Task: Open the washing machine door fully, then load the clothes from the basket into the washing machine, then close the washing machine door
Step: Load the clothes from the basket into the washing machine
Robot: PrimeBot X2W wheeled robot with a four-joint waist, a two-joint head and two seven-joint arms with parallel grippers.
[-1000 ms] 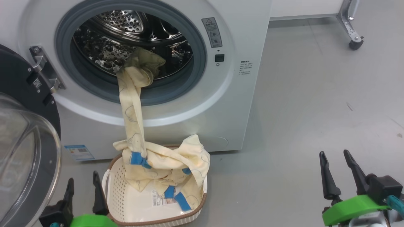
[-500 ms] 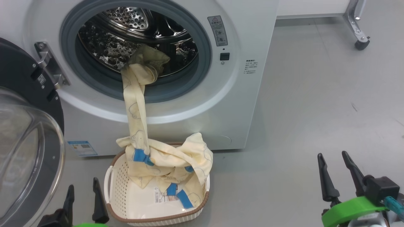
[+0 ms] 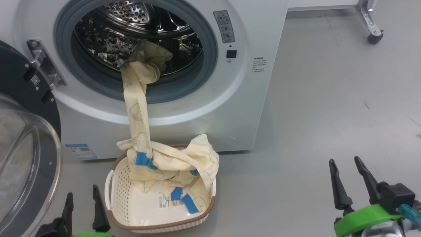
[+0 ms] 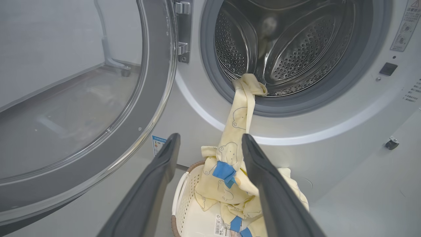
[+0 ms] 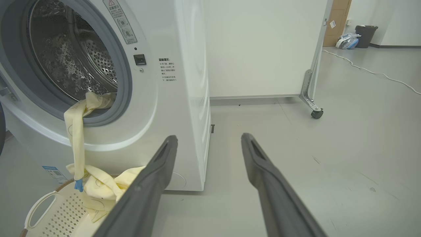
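Observation:
The washing machine (image 3: 256, 82) stands with its washing machine door (image 3: 19, 158) swung wide open to the left. The pale yellow clothes (image 3: 138, 98) hang as one long strip from the steel drum (image 3: 108, 42) over the grey ring down into the basket (image 3: 158, 227), where the rest lies bunched. My left gripper (image 3: 82, 190) is open on the floor side just left of the basket, empty; in the left wrist view the left gripper (image 4: 210, 135) points at the hanging strip from a distance. My right gripper (image 3: 344, 159) stands open and empty far to the right, over bare floor.
A wheeled metal frame leg (image 3: 374, 38) stands at the back right beside a white panel (image 5: 263, 49). A cable (image 5: 378, 74) runs across the far floor near a dark bin (image 5: 365, 33). Grey floor spreads to the right of the machine.
The head camera has shifted a little, so the whole picture sits slightly differently. The clothes, basket and door have not moved. Both grippers stay open.

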